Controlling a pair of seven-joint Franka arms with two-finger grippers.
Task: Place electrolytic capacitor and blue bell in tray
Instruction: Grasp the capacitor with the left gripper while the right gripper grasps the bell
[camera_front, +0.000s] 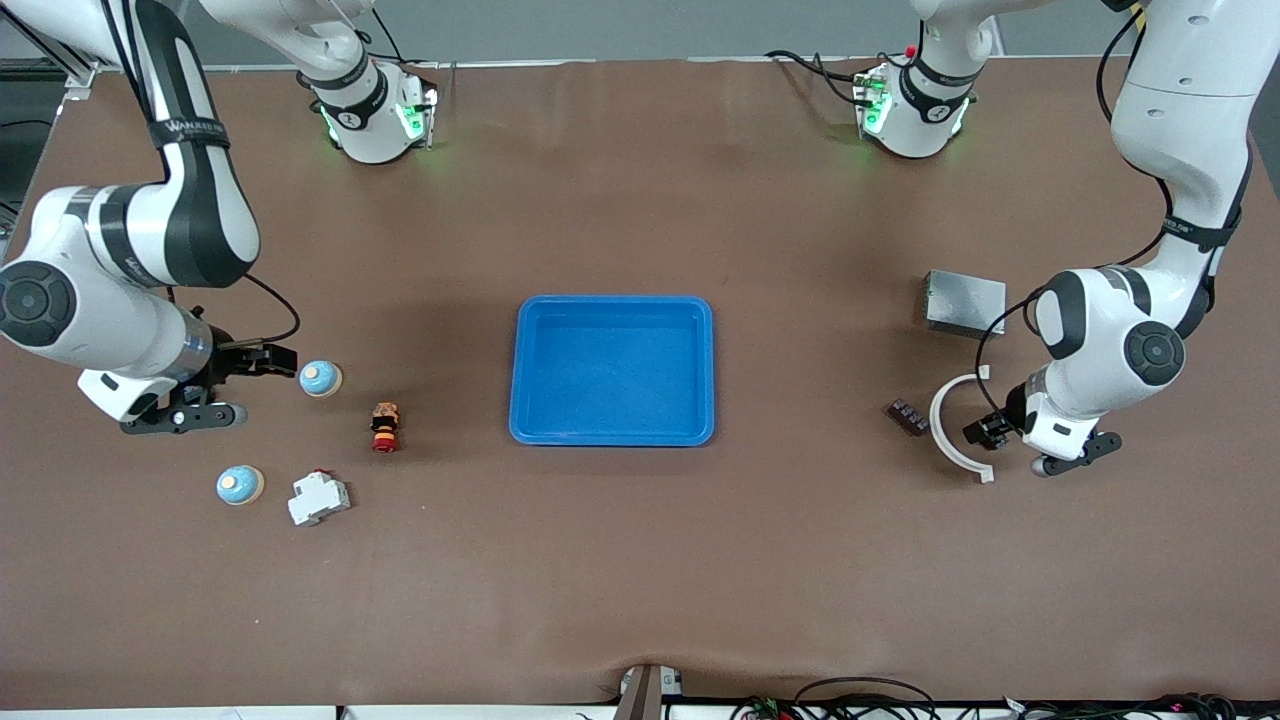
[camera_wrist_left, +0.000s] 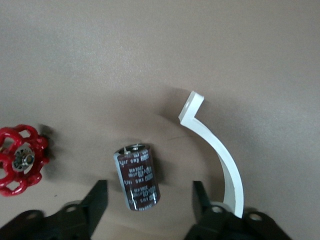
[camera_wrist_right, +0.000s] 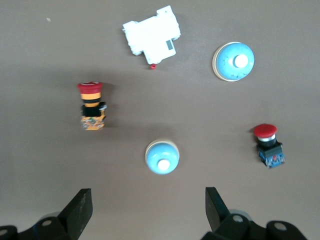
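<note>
the bright blue shallow plastic tray (camera_front: 612, 370) sits empty at the middle of the brown table (camera_front: 640, 580), within reach of both arms, which suits a split job. the left gripper (camera_wrist_left: 150, 200) hangs low over the left arm's end of the table, its black fingers (camera_wrist_left: 98, 199) spread wide. the dark brown cylindrical electrolytic capacitor (camera_wrist_left: 136, 176) lies on its side, lined up with the gap between those fingers, with a curved white plastic strip (camera_wrist_left: 220, 160) just beside it and a red handwheel valve (camera_wrist_left: 21, 159) near it. the fingers look set to straddle the capacitor across its round body.

the right gripper (camera_wrist_right: 149, 210) hangs over the right arm's end, fingers also apart, aimed at a round blue bell with a white button (camera_wrist_right: 162, 157). a second blue bell (camera_wrist_right: 233, 61) lies nearer the front camera, beside a white plastic breaker block (camera_wrist_right: 152, 37). a red-capped push button on an orange body (camera_wrist_right: 91, 106) and a red mushroom button on a blue base (camera_wrist_right: 268, 145) lie near. neither part is gripped yet.
</note>
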